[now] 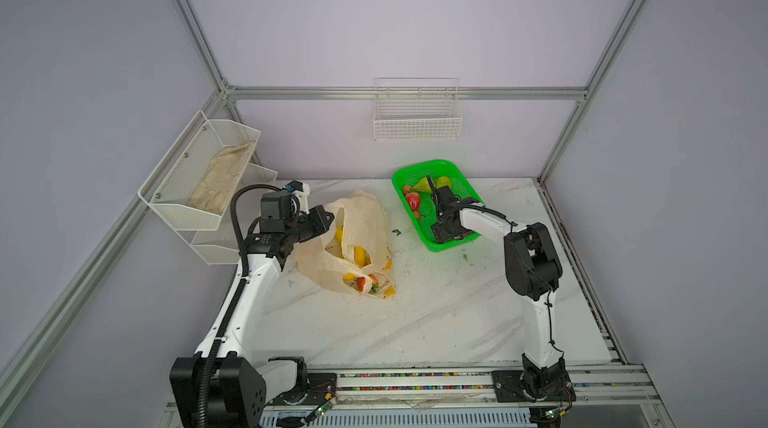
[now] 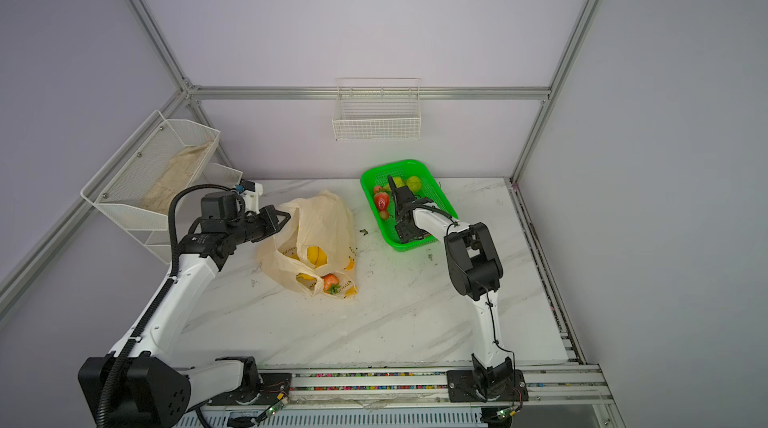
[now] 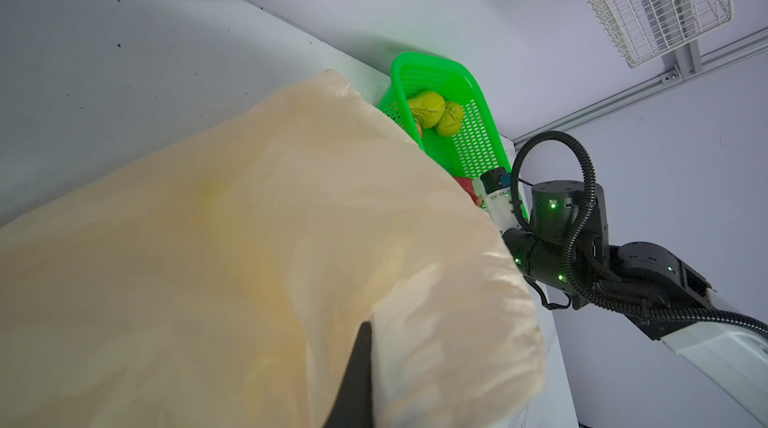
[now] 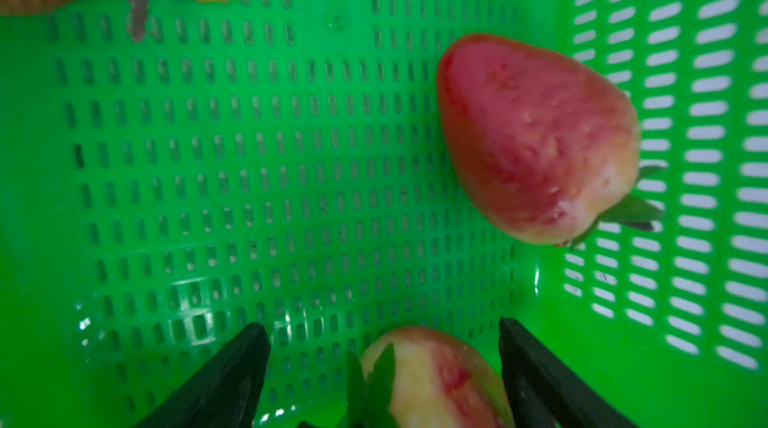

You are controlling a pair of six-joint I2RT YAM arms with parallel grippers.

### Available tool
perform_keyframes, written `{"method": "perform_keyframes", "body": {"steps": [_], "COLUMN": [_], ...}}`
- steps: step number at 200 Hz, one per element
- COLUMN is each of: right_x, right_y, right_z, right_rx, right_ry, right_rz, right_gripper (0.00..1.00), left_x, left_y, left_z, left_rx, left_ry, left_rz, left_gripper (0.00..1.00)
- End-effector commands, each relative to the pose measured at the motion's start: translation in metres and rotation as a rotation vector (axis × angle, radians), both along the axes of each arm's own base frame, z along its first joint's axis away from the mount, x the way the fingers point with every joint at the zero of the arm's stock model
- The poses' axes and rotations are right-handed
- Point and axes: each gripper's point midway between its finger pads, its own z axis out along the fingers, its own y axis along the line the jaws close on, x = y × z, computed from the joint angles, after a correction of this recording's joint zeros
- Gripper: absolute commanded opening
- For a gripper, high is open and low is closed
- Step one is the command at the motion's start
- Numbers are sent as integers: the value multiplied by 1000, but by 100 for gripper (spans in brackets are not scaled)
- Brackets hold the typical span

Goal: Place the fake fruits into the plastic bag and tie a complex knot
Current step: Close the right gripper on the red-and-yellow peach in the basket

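The cream-peach plastic bag (image 1: 365, 222) lies slumped on the table (image 1: 436, 314), mouth open and untied, with yellow bananas (image 1: 360, 256) and a red strawberry (image 1: 362, 282) showing through; more strawberries (image 4: 536, 139) and green pears (image 3: 434, 112) lie in the green basket (image 1: 419, 164)

One plastic bag (image 1: 365, 218), one green basket (image 1: 428, 163) holding two pears (image 3: 426, 108) and three strawberries (image 4: 536, 135).

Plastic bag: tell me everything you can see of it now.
The plastic bag is thin, translucent cream-peach film, crumpled, lying on the marble table left of the green basket, apart from it. The left gripper is shut on its upper edge, holding the mouth raised and open. Yellow bananas and a red strawberry lie inside; printed bananas and dark text mark its near end. It is not knotted.
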Motion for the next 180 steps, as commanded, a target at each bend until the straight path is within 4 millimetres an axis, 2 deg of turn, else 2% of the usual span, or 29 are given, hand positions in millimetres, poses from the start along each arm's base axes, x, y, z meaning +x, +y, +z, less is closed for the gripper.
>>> {"method": "perform_keyframes", "body": {"steps": [1,67,92,137,160,180], "right_x": [-6,-8,-7,-10,-8,-7], "right_y": [-9,-38,-44,-47,-44,-44], "right_z": [-4,-16,-19,-28,-18,-10], "right_rx": [-42,-116,-120,-116,-101,-99], "right_ry": [58,112,123,156,141,130], "right_rz": [5,-50,-62,-67,-66,-65], "right_gripper": [90,90,85,64,54,49], "left_x": [-2,-2,-2,-2,-2,-1], "left_y": [-1,0,0,0,0,0], "left_z": [-6,-8,-8,-9,-9,-8], "left_rx": [6,9,10,12,11,11], "left_ry": [-13,-10,-11,-10,-9,-11], "left_rz": [-15,-17,-17,-14,-14,-15], "left_gripper": [0,0,0,0,0,0]}}
